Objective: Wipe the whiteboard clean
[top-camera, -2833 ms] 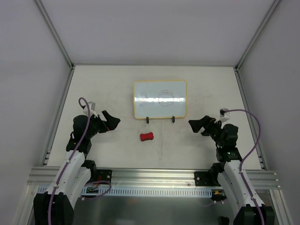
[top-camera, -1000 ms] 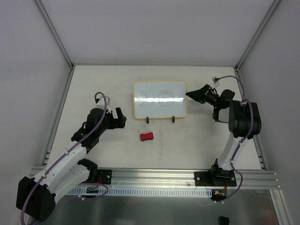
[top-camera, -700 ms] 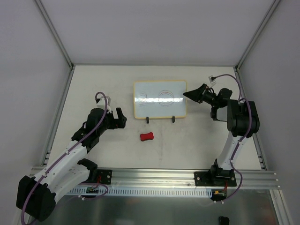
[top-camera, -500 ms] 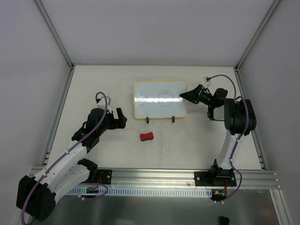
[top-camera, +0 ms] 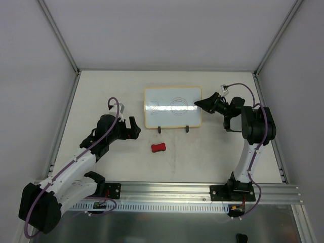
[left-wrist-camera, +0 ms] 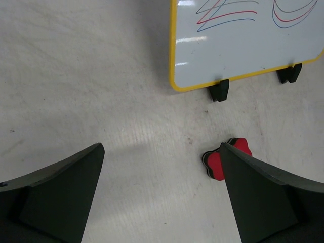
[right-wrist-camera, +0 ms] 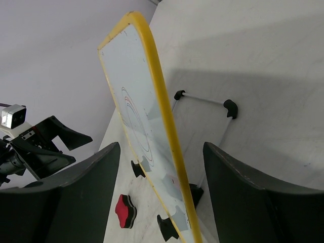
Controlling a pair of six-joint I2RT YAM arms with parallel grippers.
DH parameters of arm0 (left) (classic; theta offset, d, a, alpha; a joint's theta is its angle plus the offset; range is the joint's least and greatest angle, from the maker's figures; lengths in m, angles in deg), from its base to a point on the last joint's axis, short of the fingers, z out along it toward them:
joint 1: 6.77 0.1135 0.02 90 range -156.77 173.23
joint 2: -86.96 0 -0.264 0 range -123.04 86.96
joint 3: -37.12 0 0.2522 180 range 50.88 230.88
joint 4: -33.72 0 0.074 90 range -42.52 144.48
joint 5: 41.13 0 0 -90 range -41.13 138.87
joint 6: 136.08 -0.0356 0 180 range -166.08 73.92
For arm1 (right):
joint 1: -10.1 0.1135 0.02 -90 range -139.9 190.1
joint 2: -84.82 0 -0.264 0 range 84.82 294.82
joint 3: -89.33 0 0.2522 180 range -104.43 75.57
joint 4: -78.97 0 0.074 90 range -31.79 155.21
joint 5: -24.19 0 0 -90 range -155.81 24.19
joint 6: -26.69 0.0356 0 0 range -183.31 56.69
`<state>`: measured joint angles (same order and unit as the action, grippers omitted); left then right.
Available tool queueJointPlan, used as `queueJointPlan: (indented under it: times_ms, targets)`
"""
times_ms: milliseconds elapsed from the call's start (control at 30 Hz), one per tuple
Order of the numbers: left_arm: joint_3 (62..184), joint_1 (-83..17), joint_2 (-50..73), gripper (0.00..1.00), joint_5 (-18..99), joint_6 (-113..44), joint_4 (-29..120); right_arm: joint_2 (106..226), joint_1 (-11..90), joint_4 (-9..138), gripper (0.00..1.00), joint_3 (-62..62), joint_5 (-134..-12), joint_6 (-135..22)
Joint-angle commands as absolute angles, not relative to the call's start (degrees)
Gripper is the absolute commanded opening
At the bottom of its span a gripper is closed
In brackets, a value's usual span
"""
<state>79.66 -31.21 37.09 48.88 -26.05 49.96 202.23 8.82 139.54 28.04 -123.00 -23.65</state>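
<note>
The whiteboard (top-camera: pixel 172 107) is standing upright on its two black feet (top-camera: pixel 160 129) toward the far middle of the bench (top-camera: pixel 111 91), and coloured scribbles are showing across its face. The right fingers (top-camera: pixel 198 105) are straddling the board's right edge: in the right wrist view the yellow frame (right-wrist-camera: pixel 154 86) is running up between them with a gap on each side, so they are partly open and gripping nothing. The left fingers (top-camera: pixel 135 127) are hanging wide open and empty over the bench just left of the board, with the red eraser (top-camera: pixel 158 148) lying near them, in front of the feet.

The step in hand is looking like a bracing grip on the board's edge, so that wiping is not pushing it over. To do it well, the right arm is needing to stay centred on the frame, so that both fingers are meeting it together; if one lands first, it is likely nudging the board round on its small feet. The pads are better placed on the frame than on the glossy face, which is probably slippery. The squeeze is wanting to be firm without lifting or tilting the board. Only once it is steady is the left arm wanting to go for the eraser, taking it across its narrow waist
</note>
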Motion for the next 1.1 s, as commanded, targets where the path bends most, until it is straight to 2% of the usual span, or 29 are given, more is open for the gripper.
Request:
queueJointPlan:
  times_ms: [0, 67, 200, 367, 533, 633, 1067]
  targets:
    - [83.0, -32.1, 34.0, 0.99, 44.0, -26.6, 48.3, 202.2, 8.6, 153.0, 0.69, 28.9, -121.5, -24.1]
    - [83.7, -32.8, 33.2, 0.99, 44.0, -26.1, 48.3, 201.5, 8.6, 153.0, 0.6, 29.4, -121.3, -25.1]
    - [84.4, -33.8, 33.1, 0.99, 43.8, -26.0, 48.3, 201.3, 8.6, 153.0, 0.57, 30.2, -120.9, -25.5]
    - [85.8, -35.1, 31.2, 0.99, 41.3, -26.9, 48.2, 201.0, 8.9, 153.0, 0.45, 30.5, -121.0, -26.2]
    - [90.5, -39.2, 24.8, 0.99, 44.0, -27.6, 53.5, 201.2, 9.0, 153.0, 0.44, 30.4, -120.9, -26.9]
    - [90.7, -40.8, 24.5, 0.99, 45.2, -27.2, 53.7, 202.1, 9.4, 153.0, 0.48, 29.2, -120.8, -27.4]
    - [91.5, -41.3, 22.5, 0.99, 41.6, -30.0, 53.8, 203.5, 9.7, 153.1, 0.46, 23.9, -122.1, -28.2]
